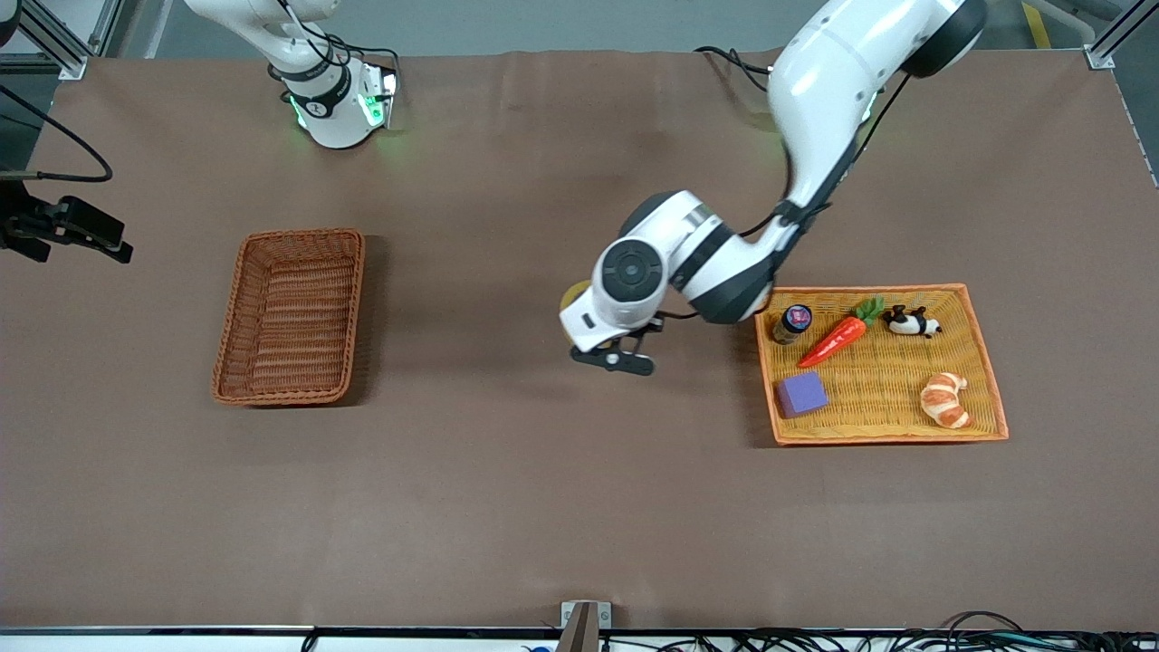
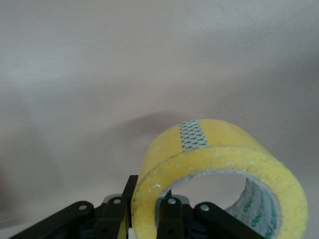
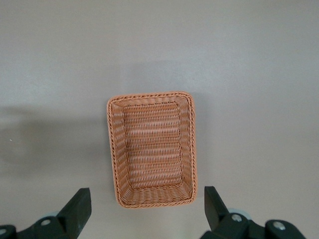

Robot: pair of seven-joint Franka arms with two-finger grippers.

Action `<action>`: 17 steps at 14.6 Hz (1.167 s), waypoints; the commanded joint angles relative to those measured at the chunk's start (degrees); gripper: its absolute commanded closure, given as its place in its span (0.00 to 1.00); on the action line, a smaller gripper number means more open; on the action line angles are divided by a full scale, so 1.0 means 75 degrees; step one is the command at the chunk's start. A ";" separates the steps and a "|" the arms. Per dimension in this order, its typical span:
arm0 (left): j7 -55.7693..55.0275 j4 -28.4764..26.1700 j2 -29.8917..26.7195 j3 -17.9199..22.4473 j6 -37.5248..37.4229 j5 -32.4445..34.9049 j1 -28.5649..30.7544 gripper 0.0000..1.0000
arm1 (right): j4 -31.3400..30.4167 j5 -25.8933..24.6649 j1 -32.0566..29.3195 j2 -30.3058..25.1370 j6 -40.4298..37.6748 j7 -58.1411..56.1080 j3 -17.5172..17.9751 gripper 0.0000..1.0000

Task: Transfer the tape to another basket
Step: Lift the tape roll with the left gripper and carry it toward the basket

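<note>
A shallow orange-yellow woven tray (image 1: 982,362) on the brown table (image 1: 507,507) holds a small dark jar (image 1: 792,323), orange toy carrot (image 1: 838,337), black-and-white panda figure (image 1: 912,321), purple block (image 1: 803,394) and croissant (image 1: 945,399).

1 tape (image 2: 219,164), 2 baskets (image 1: 290,317) (image 1: 883,362), 5 small items (image 1: 944,399).

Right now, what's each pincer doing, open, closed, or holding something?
Left pincer: closed on the tape, up over bare table between the two baskets.
Right pincer: open, holding nothing, waiting above the basket.

Even overhead light, soft shadows beside the basket (image 1: 290,317) and tray (image 1: 883,433); the nearby tape (image 2: 219,174) looks slightly blurred.
</note>
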 commanded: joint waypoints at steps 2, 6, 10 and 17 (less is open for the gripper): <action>0.0033 0.0873 0.0840 0.0254 0.0478 0.0034 -0.0778 0.98 | -0.0139 0.0160 -0.0132 -0.0112 0.0001 -0.0095 0.0090 0.00; 0.0068 0.1156 0.1299 0.0945 0.1311 0.0022 -0.1622 0.91 | -0.0128 0.0160 -0.0120 -0.0112 0.0001 -0.0095 0.0078 0.00; 0.0022 0.1086 0.1218 0.1029 0.1371 0.0069 -0.1694 0.09 | -0.0128 0.0160 -0.0132 -0.0112 0.0024 -0.0095 0.0078 0.00; 0.0254 0.0816 -0.0525 0.0912 -0.0008 0.0034 -0.0501 0.00 | -0.0116 0.0160 0.0288 -0.0135 -0.0092 0.0046 0.0195 0.00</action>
